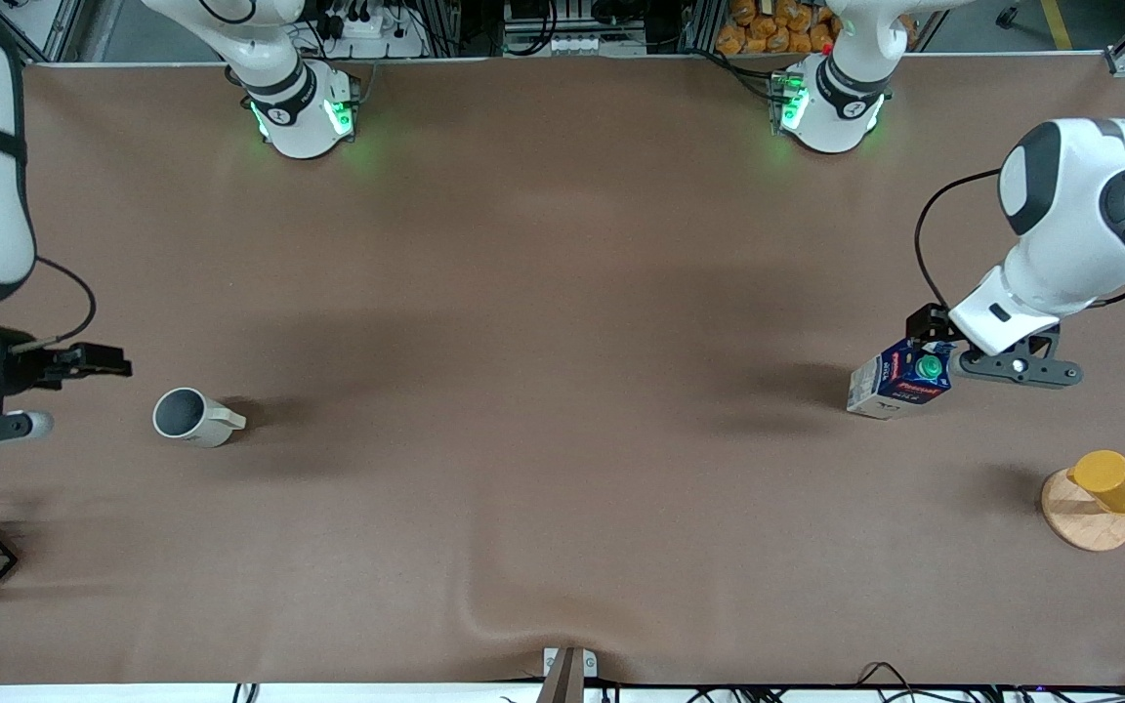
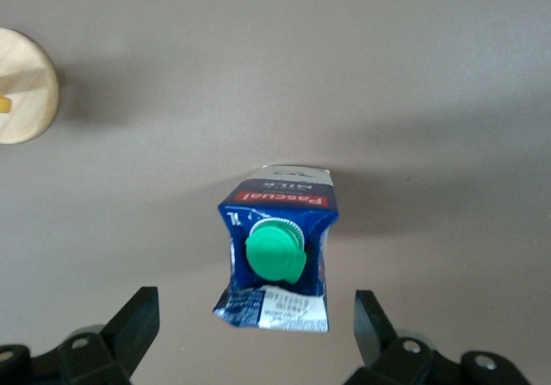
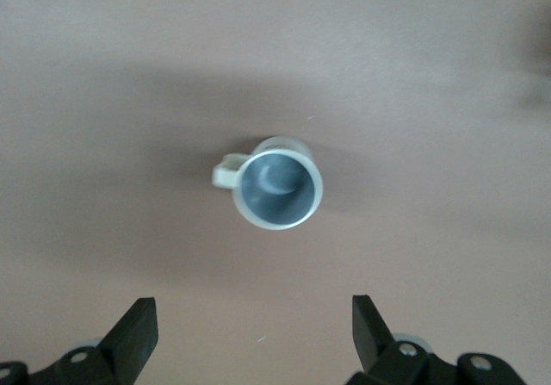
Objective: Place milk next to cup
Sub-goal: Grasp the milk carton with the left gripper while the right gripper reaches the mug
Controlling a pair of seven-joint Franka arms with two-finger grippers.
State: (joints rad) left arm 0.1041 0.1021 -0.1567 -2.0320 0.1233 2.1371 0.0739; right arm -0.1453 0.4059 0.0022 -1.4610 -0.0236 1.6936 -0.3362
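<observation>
Left gripper (image 2: 251, 320) jaws spread wide above the milk (image 2: 277, 247), not touching.

milk (image 2: 277, 251) | red band: "Pascual" | blue face: "1L"
</observation>
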